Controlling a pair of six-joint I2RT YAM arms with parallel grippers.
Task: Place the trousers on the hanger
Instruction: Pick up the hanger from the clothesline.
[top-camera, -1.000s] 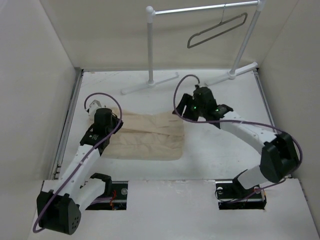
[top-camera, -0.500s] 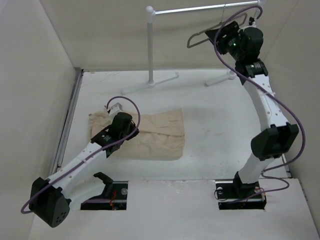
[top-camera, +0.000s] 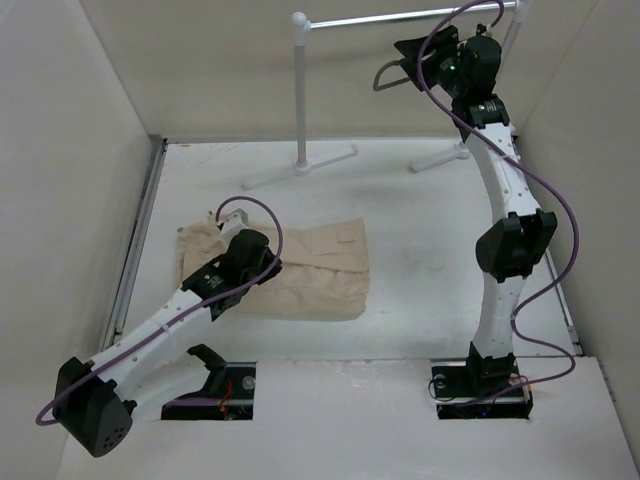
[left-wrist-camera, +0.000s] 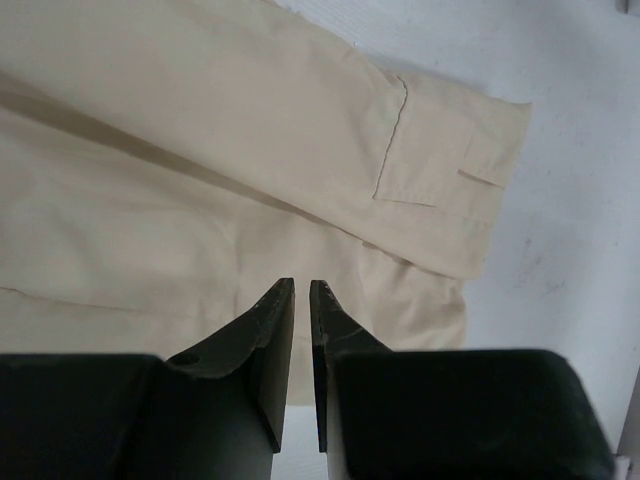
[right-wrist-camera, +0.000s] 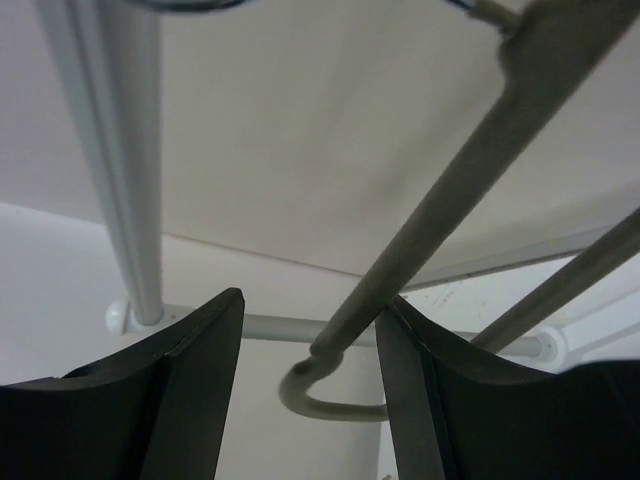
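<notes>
The trousers (top-camera: 322, 266) are plain beige, the hanger (right-wrist-camera: 432, 200) grey, the rack (top-camera: 300, 92) and table (top-camera: 425, 255) white.

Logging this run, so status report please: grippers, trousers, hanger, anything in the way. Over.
Left gripper shut, empty, over trousers. Right gripper open, straddling hanger up by the rack. Trousers folded flat on table, not hung. Nothing blocking.

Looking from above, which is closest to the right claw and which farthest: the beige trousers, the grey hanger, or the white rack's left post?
1. The hanger: right at the right claw, which straddles it, top right.
2. The rack's left post: to the claw's left, at the back.
3. The trousers: farthest, lying flat at lower left.
</notes>
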